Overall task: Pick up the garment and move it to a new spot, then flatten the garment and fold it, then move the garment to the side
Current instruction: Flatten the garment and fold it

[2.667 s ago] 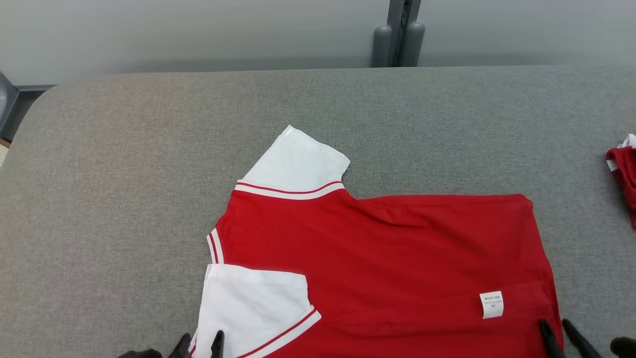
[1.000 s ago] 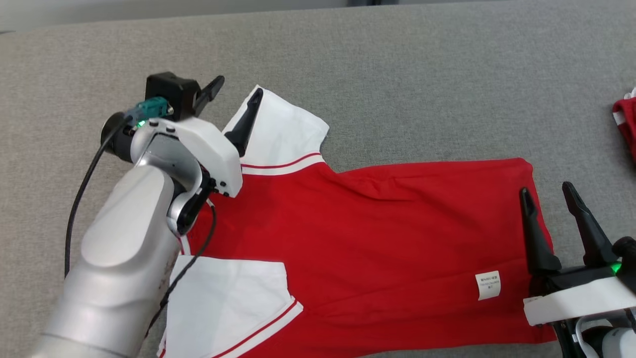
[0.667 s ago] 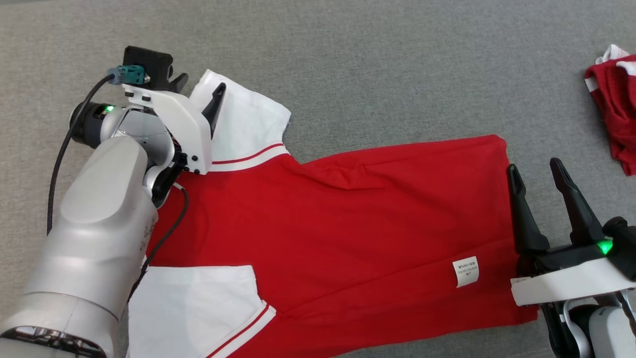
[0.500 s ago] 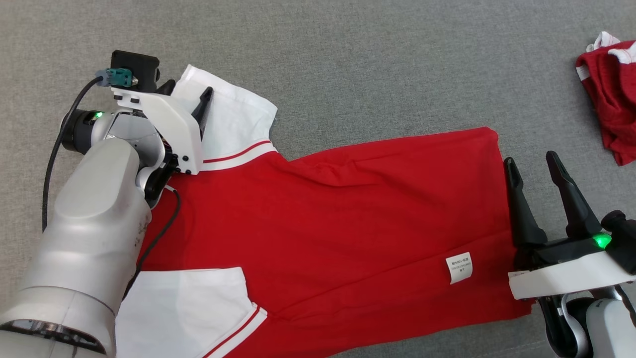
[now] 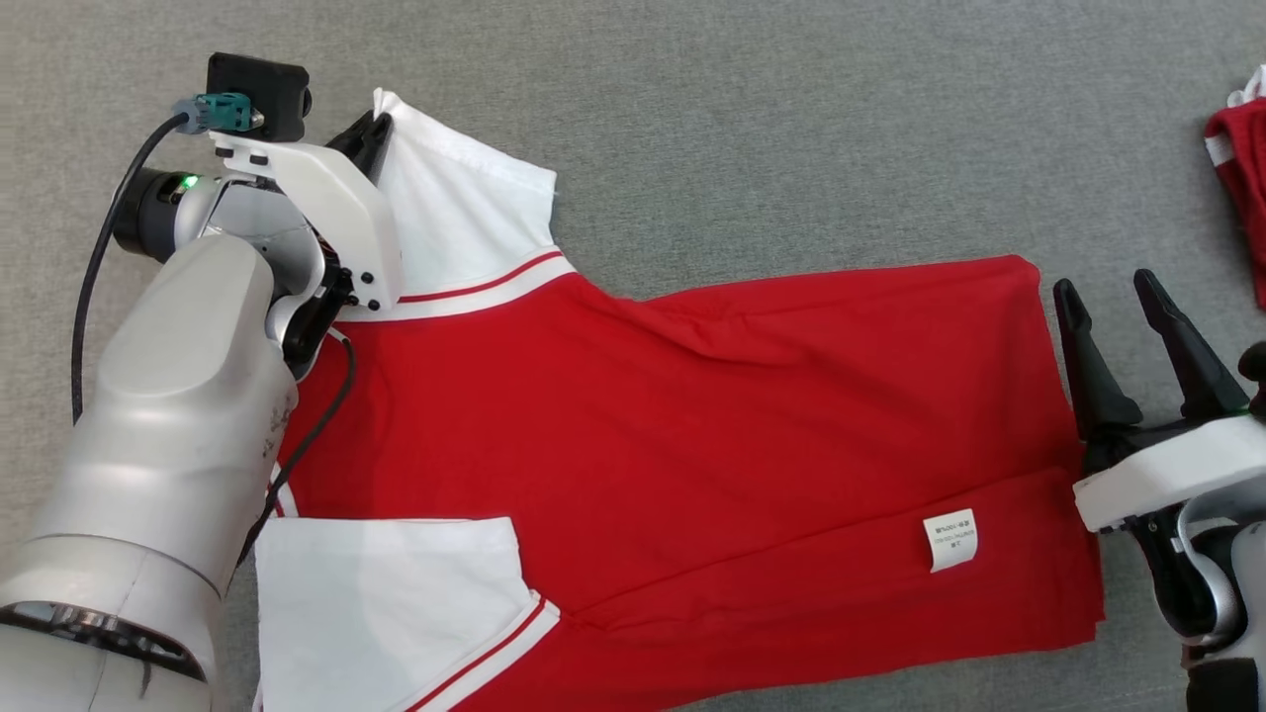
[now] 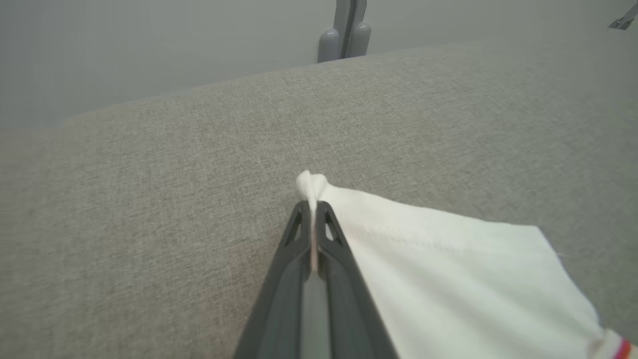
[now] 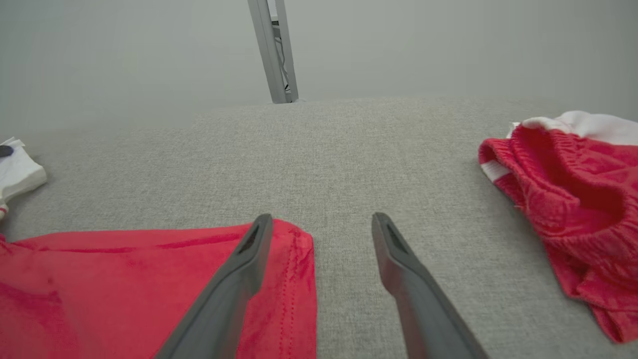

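A grey cloth-covered worktop (image 5: 742, 129) carries the red garment (image 5: 692, 425) flat at its middle, long axis running left to right, white sleeves (image 5: 396, 593) toward the robot's left, hem (image 5: 1070, 465) toward its right. The left pincer (image 5: 368, 133) pinches the tip of the far sleeve (image 5: 465, 218); the right pincer (image 5: 1106, 287) stands spread at the hem's far corner, one finger over red cloth.

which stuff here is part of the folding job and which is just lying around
Part of the job: red shirt, left claw shut on its white sleeve, right claw open at its hem.
Lying about: crumpled red garment at right, grey post.
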Motion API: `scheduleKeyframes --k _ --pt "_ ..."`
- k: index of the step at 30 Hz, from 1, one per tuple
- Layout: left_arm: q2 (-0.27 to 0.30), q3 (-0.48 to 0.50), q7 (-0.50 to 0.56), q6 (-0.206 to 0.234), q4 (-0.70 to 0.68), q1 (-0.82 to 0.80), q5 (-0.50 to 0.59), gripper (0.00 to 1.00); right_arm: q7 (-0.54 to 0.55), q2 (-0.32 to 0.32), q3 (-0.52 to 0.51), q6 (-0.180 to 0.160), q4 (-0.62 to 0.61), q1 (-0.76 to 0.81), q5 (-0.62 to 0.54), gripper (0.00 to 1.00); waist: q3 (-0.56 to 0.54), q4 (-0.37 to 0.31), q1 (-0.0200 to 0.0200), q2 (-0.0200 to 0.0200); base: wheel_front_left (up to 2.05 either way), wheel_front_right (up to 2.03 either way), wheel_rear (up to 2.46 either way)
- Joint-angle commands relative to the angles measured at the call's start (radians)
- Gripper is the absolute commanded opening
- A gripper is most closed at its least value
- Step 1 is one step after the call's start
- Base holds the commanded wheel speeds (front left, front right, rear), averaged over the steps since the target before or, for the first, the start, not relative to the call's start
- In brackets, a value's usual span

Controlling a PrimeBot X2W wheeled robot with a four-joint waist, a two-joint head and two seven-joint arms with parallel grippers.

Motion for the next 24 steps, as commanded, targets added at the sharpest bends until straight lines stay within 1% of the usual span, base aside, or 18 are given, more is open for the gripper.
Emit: scheduleKeyframes --k 1,6,11,12,13,14,18,21,24 --pt "0.003 -0.012 -0.004 0.000 -0.012 -0.021 -0.015 0.00 0.017 -0.021 0.011 0.000 0.020 -0.024 0.014 1.00 -0.001 0.016 0.0000 0.0000 0.00 0.00 0.00" --pt "0.012 -0.060 -0.020 0.001 -0.045 -0.032 -0.056 0.00 0.099 -0.074 0.072 0.000 0.117 -0.094 0.060 1.00 0.001 0.046 0.0000 0.0000 0.00 0.00 0.00" --pt "0.019 -0.106 -0.032 0.000 -0.072 -0.036 -0.101 0.00 0.175 -0.108 0.137 0.000 0.187 -0.153 0.115 1.00 0.003 0.066 0.0000 0.0000 0.00 0.00 0.00" --pt "0.020 -0.112 -0.038 0.000 -0.080 -0.034 -0.114 0.00 0.198 -0.113 0.143 0.000 0.206 -0.161 0.128 0.57 0.003 0.069 0.0000 0.0000 0.00 0.00 0.00" --pt "0.020 -0.121 -0.041 0.000 -0.089 -0.033 -0.127 0.00 0.212 -0.120 0.155 0.000 0.216 -0.168 0.134 0.36 0.003 0.075 0.0000 0.0000 0.00 0.00 0.00" --pt "0.022 -0.128 -0.047 0.000 -0.097 -0.031 -0.140 0.00 0.225 -0.120 0.162 0.000 0.225 -0.174 0.152 0.00 0.003 0.080 0.0000 0.0000 0.00 0.00 0.00" --pt "0.044 -0.143 -0.093 0.000 -0.123 -0.015 -0.184 0.00 0.241 -0.138 0.174 0.000 0.223 -0.197 0.197 0.00 -0.006 0.090 0.0000 0.0000 0.00 0.00 0.00" --pt "0.066 -0.157 -0.134 0.000 -0.145 -0.009 -0.201 0.00 0.221 -0.153 0.167 0.000 0.196 -0.208 0.224 0.00 -0.019 0.095 0.0000 0.0000 0.00 0.00 0.00" --pt "0.087 -0.171 -0.168 0.000 -0.173 -0.012 -0.209 0.00 0.179 -0.167 0.159 0.000 0.159 -0.212 0.243 0.00 -0.032 0.100 0.0000 0.0000 0.00 0.00 0.00"
